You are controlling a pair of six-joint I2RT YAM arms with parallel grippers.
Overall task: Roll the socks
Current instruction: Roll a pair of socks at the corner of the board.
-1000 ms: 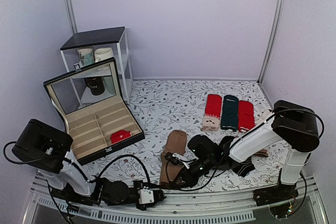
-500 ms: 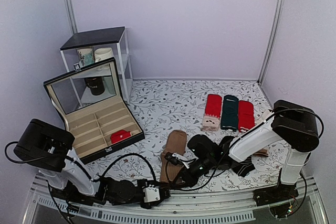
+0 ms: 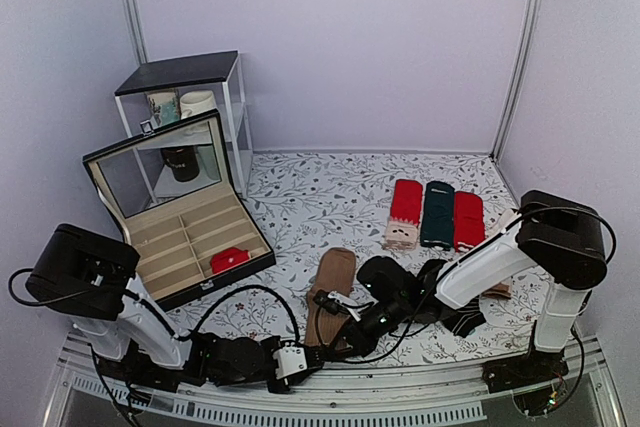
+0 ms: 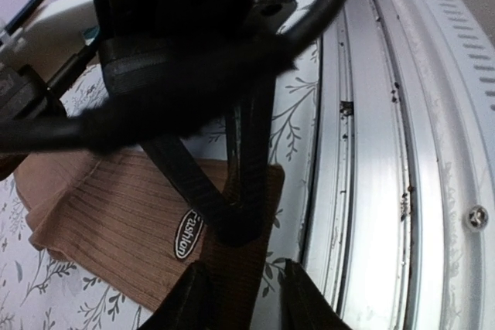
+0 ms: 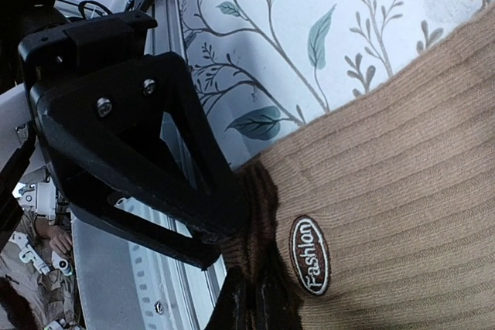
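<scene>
Right wrist view: my right gripper [image 5: 249, 303] is clamped on the cuff edge of the socks [image 5: 402, 191], beside their oval label [image 5: 310, 255]. My left gripper [image 4: 244, 301] has its jaws apart, straddling that cuff corner. The socks lie flat near the front edge of the table [image 3: 330, 187].

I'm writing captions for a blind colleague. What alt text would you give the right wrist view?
The right gripper, shut, pinches the corner of a tan-brown ribbed sock beside its oval "Fashion" label. The sock lies on a leaf-patterned tablecloth, with a black triangular frame and the table's metal rail to the left.
</scene>
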